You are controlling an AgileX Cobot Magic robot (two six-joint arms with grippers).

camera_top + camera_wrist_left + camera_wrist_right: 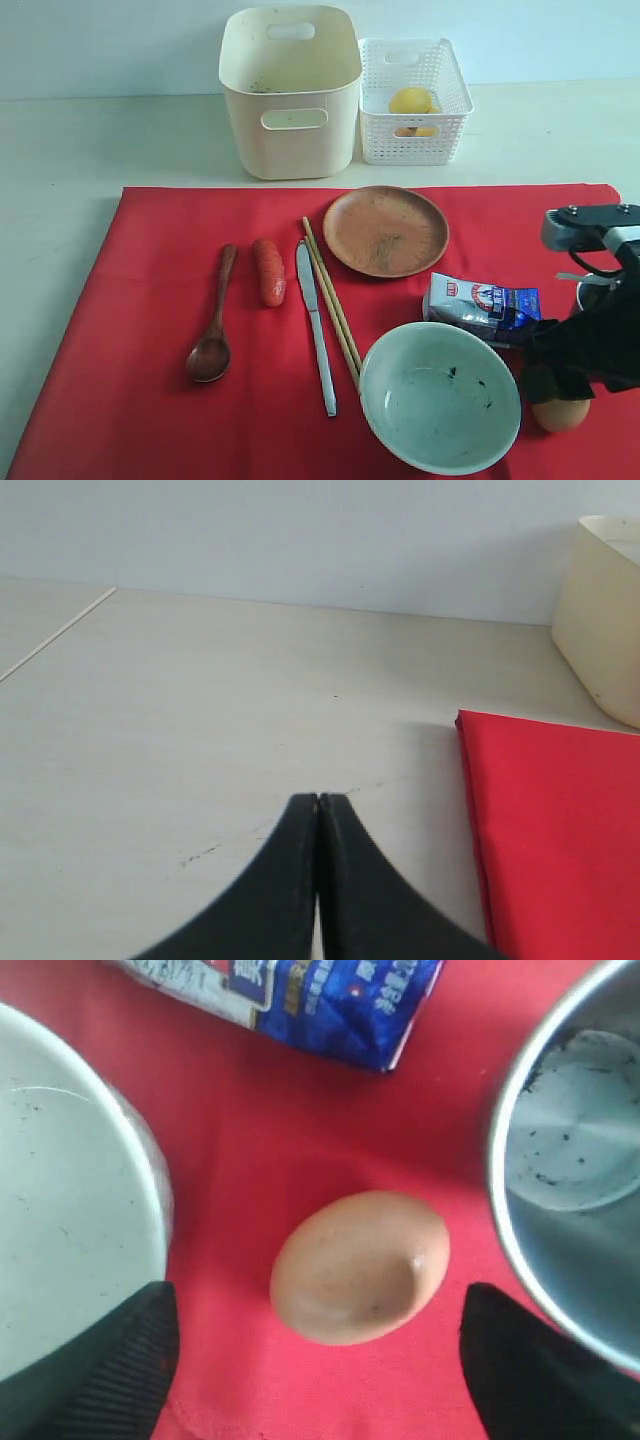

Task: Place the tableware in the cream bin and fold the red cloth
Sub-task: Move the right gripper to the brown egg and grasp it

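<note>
The egg (360, 1265) lay on the red cloth (300, 1110) between the 2 spread, empty jaws of the right gripper (316, 1352), with the bowl (60, 1210) and cup (570, 1160) crowding either side. A centred, gentle squeeze seemed wise. The left gripper (318, 820) hung clenched over the table (200, 700), and the cream bin (250, 140) stood beyond the cloth.

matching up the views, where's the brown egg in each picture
Exterior: brown egg lower right, on the large red cloth beside the pale whitish bowl.
Left wrist: not in it.
Right wrist: centre, inside the open right gripper.
Shared landmark: the red cloth.
</note>
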